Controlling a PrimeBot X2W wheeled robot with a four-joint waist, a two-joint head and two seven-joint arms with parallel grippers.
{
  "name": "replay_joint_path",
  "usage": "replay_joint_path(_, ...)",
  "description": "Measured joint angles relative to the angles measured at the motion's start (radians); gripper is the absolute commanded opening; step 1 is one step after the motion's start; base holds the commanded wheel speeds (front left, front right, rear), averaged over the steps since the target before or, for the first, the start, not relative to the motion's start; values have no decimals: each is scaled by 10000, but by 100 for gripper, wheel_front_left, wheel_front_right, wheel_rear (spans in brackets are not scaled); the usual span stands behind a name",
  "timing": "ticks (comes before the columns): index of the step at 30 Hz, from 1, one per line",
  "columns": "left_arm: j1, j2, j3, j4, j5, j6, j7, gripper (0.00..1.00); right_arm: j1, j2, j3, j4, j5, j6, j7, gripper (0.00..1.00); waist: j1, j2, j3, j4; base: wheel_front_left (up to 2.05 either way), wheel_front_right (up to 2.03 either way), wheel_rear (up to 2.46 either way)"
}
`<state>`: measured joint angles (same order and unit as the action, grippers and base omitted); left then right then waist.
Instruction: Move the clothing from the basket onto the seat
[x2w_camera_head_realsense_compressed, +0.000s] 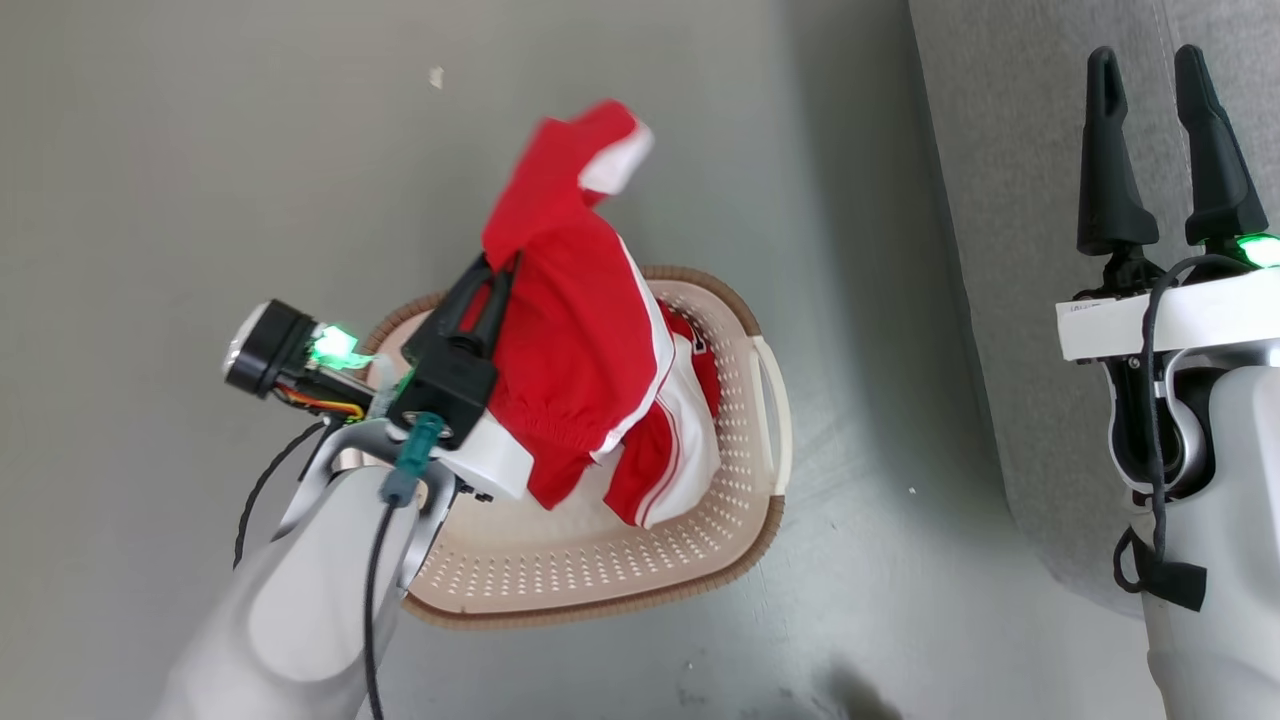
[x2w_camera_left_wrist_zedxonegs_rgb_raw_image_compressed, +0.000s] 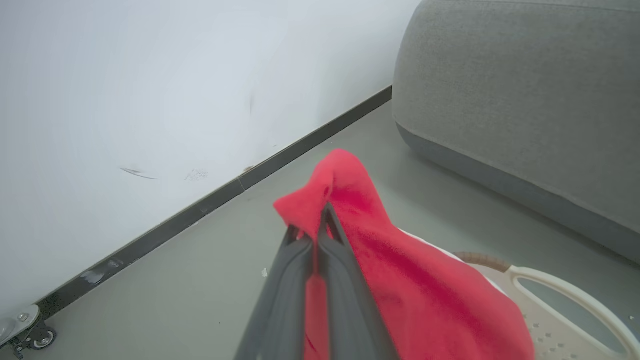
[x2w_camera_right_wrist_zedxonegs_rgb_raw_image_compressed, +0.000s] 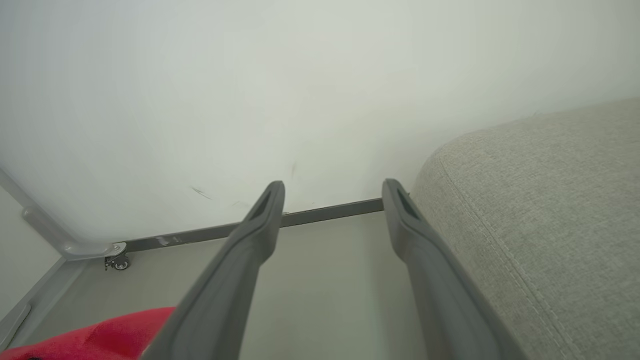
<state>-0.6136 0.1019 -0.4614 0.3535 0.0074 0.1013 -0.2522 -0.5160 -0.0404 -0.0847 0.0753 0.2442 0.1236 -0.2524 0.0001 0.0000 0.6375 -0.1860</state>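
Note:
My left gripper (x2w_camera_head_realsense_compressed: 503, 262) is shut on a red garment with white trim (x2w_camera_head_realsense_compressed: 570, 310), held up above the cream basket (x2w_camera_head_realsense_compressed: 560, 580); the cloth drapes over the fingers. In the left wrist view the closed fingers (x2w_camera_left_wrist_zedxonegs_rgb_raw_image_compressed: 345, 280) pinch the red cloth (x2w_camera_left_wrist_zedxonegs_rgb_raw_image_compressed: 400, 280), with the basket's handle (x2w_camera_left_wrist_zedxonegs_rgb_raw_image_compressed: 565, 295) below right. More red-and-white clothing (x2w_camera_head_realsense_compressed: 680, 440) lies in the basket against its right wall. The grey seat (x2w_camera_head_realsense_compressed: 1010, 200) runs along the right side, also in the left wrist view (x2w_camera_left_wrist_zedxonegs_rgb_raw_image_compressed: 525, 100) and the right wrist view (x2w_camera_right_wrist_zedxonegs_rgb_raw_image_compressed: 550, 210). My right gripper (x2w_camera_head_realsense_compressed: 1160, 65) stands open over the seat's edge, nothing between its fingers (x2w_camera_right_wrist_zedxonegs_rgb_raw_image_compressed: 260, 220).
The basket stands on a grey floor (x2w_camera_head_realsense_compressed: 200, 150) left of the seat. A white wall with a dark baseboard (x2w_camera_left_wrist_zedxonegs_rgb_raw_image_compressed: 225, 192) lies beyond. A small caster wheel (x2w_camera_right_wrist_zedxonegs_rgb_raw_image_compressed: 117, 261) sits by the wall at the left. A bit of red cloth (x2w_camera_right_wrist_zedxonegs_rgb_raw_image_compressed: 95, 335) shows at the right wrist view's lower left.

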Motion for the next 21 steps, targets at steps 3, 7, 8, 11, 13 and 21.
replay_joint_path(3,198,50,259,-485,-251,111,0,0,52,-12,25,33,-121,0,0,100,-1,0,-249,136,0,0,0)
replay_joint_path(7,400,199,454,-899,-320,192,0,0,255,-17,67,79,-257,0,0,100,0,0,-515,273,0,0,0)
replay_joint_path(8,488,251,543,-1022,-366,194,0,0,319,-19,88,104,-305,0,0,100,-1,0,-607,318,0,0,0)
replay_joint_path(11,760,370,738,-1327,-441,286,0,0,467,-21,182,123,-435,0,0,100,-1,0,-896,451,0,0,0)
replay_joint_path(13,965,416,823,-1565,-531,291,0,0,477,-27,272,123,-454,0,0,100,-1,0,-1099,538,0,0,0)
replay_joint_path(21,1498,700,965,-2274,-662,368,-2,0,1097,-31,608,272,-612,0,0,100,0,1,-1971,855,0,0,0)
